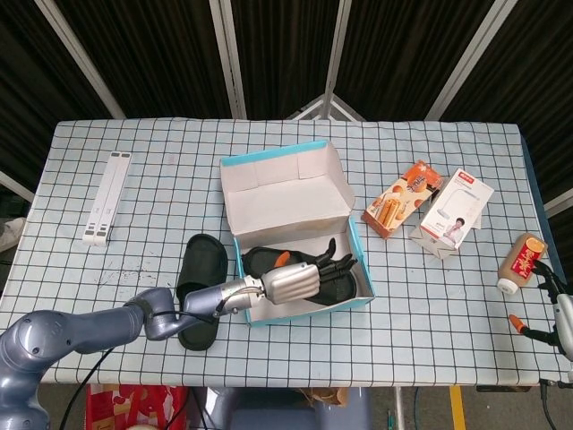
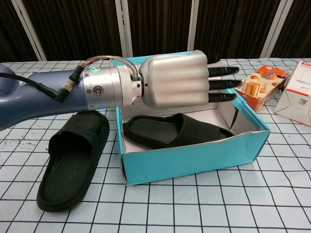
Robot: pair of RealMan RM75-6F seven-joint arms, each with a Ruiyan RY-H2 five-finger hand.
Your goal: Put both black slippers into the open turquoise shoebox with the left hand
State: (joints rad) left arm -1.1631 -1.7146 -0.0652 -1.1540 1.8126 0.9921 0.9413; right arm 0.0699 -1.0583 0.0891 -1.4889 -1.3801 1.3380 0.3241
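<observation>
The open turquoise shoebox [image 1: 288, 184] [image 2: 194, 160] stands mid-table with its lid tipped back. One black slipper [image 1: 257, 261] [image 2: 175, 132] lies flat inside it. The other black slipper [image 1: 202, 261] [image 2: 68, 158] lies on the checked cloth just left of the box. My left hand [image 1: 300, 279] [image 2: 180, 80] hovers above the box and the slipper inside, fingers stretched out towards the right, holding nothing. My right hand [image 1: 559, 315] shows only partly at the right edge of the head view, and its fingers can be made out.
An orange snack box [image 1: 404, 198] [image 2: 262, 82] and a white carton [image 1: 455, 210] [image 2: 296, 97] lie right of the shoebox. A brown bottle [image 1: 522, 261] lies near the right edge. A white flat bar [image 1: 106, 198] lies at the far left.
</observation>
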